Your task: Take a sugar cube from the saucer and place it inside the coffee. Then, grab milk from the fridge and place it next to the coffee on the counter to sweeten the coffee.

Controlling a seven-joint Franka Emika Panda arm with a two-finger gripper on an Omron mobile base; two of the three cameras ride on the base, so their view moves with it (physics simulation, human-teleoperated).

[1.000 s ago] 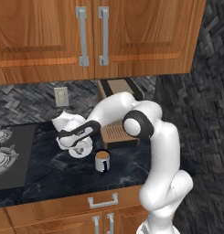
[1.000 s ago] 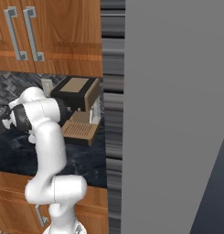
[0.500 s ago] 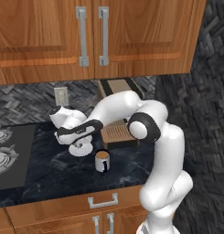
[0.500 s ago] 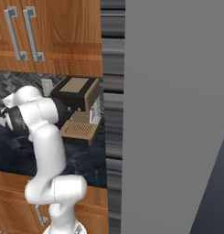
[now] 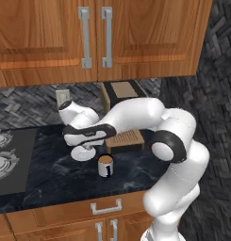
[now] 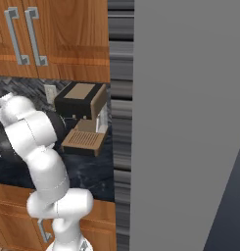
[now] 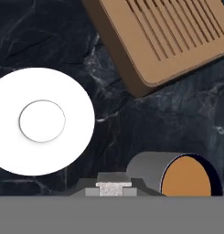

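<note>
The end effector [image 5: 87, 147] is closed on the sugar cube [image 7: 114, 186], above the surface between the empty saucer [image 7: 42, 121] and the coffee [image 7: 189, 177]; center it over the mug before releasing

- The saucer [image 7: 42, 119], round, flat and white, lies on the black marbled counter [image 5: 46, 176], its dish bare.
- The coffee [image 5: 105, 165], a white mug of brown liquid with a dark side mark, stands upright just right of the saucer and nearer.
- The fridge [image 6: 190, 122] stands grey at the right.
</note>
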